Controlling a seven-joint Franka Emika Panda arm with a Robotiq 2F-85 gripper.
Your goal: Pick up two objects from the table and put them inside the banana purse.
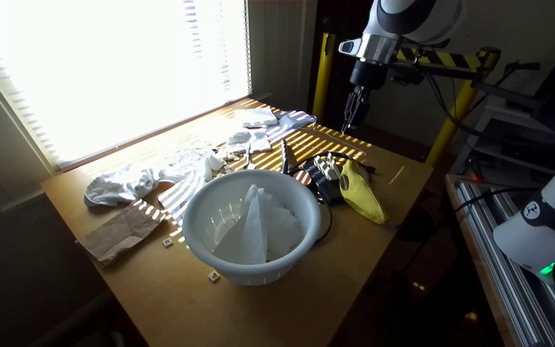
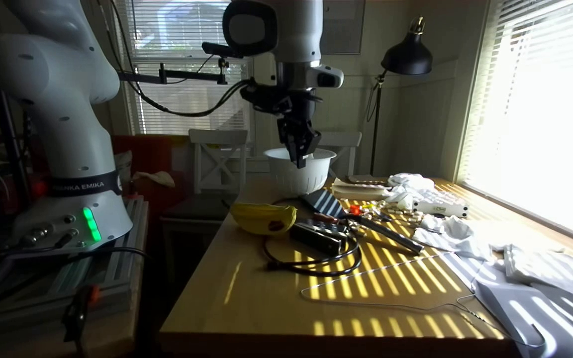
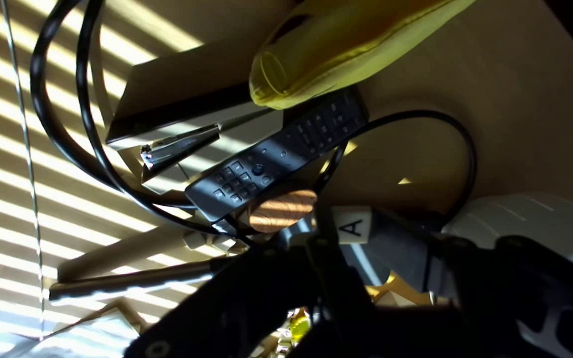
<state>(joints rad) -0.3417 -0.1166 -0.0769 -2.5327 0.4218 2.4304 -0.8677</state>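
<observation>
Because much of the table (image 1: 277, 318) is taken up by scattered things and its edge facing the robot base (image 1: 518, 241) drops away without a lip, open room lies mainly over the bare wood by the white slotted colander (image 1: 258, 274). The colander's rim stands tall, so pass above it. Loops of black cable (image 3: 37, 84) could snag a low sideways move. The yellow banana purse (image 1: 362, 195) lies on the table near that robot-side edge, and an outward shove might send it off. It looks soft and light, apt to sag or slide under pressure; should it need steadying, its thick middle would be the place to pinch. I cannot tell whether its mouth gapes. The claw (image 2: 306, 157) hangs above the table, seemingly clamped on something small. A black remote control (image 3: 276, 154) sits just beside the purse, probably stiff. Smallest is the letter tile (image 3: 351, 226) marked A, apparently the thing gripped, by its side edges: likely hard, light and smooth, easily twisted loose, so release it only close over the purse.
</observation>
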